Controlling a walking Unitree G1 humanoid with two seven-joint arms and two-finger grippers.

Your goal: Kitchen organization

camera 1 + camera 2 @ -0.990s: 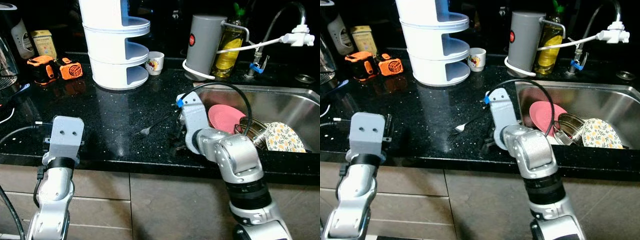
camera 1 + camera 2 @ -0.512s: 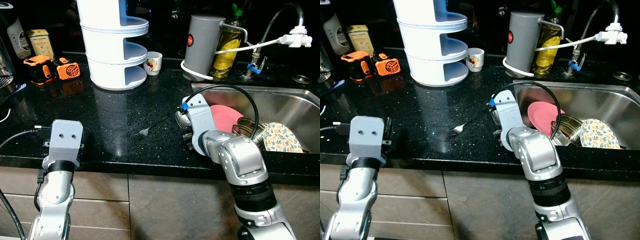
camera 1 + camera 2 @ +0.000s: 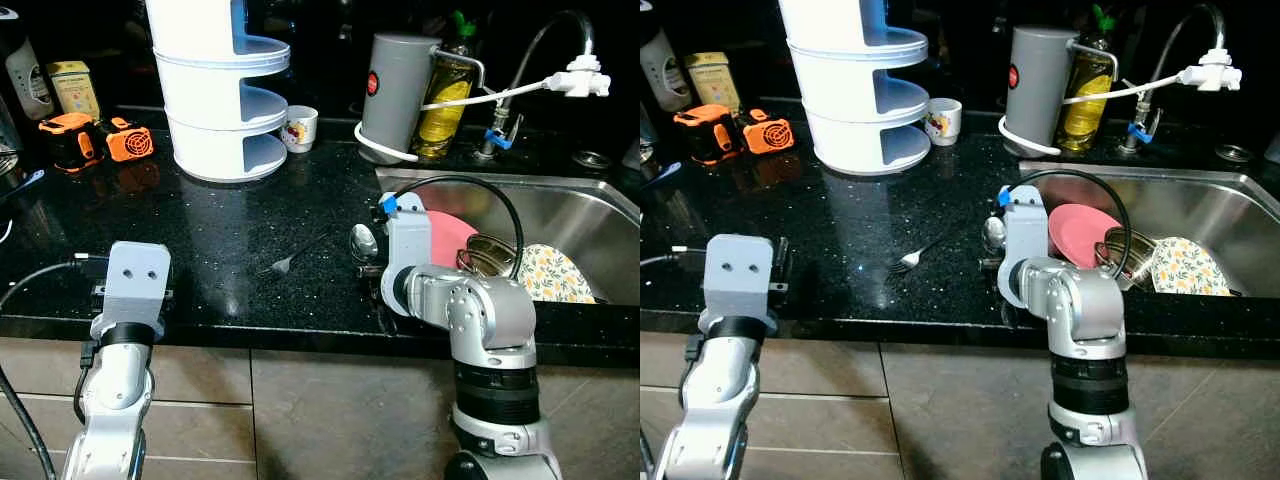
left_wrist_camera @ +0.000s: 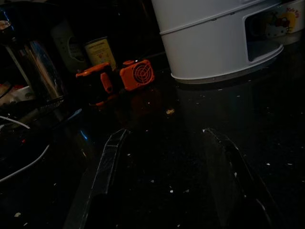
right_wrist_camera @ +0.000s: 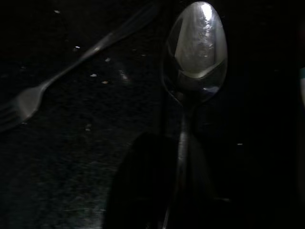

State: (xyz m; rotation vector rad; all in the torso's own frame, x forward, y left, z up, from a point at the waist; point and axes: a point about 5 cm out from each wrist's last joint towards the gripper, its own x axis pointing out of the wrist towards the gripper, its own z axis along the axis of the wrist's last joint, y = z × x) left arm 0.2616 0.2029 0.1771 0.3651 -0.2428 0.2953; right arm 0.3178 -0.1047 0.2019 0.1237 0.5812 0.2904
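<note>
Left eye view shows a black counter (image 3: 200,230) with a sink (image 3: 590,200) on the right side. The right gripper (image 3: 372,262) sits low at the counter's edge, just beside the sink. Its fingers are clenched on a spoon (image 3: 362,241). In the right wrist view the spoon's (image 5: 195,52) bowl sticks out past the dark fingers (image 5: 143,191), and the handle runs back between them.

A fork (image 3: 300,254) lies flat on the counter, near the spoon and to its left, but not touching it.

In the sink are a pink plate (image 3: 450,235), a metal pot (image 3: 490,255) and a flowery plate (image 3: 560,275).

The left gripper (image 4: 167,181) hangs over the counter's front left part. Its 2 fingers are spread apart and hold nothing.

At the back stand a white rack (image 3: 215,90), a small cup (image 3: 298,128), a grey jug (image 3: 395,85) and an orange tool (image 3: 125,138).
</note>
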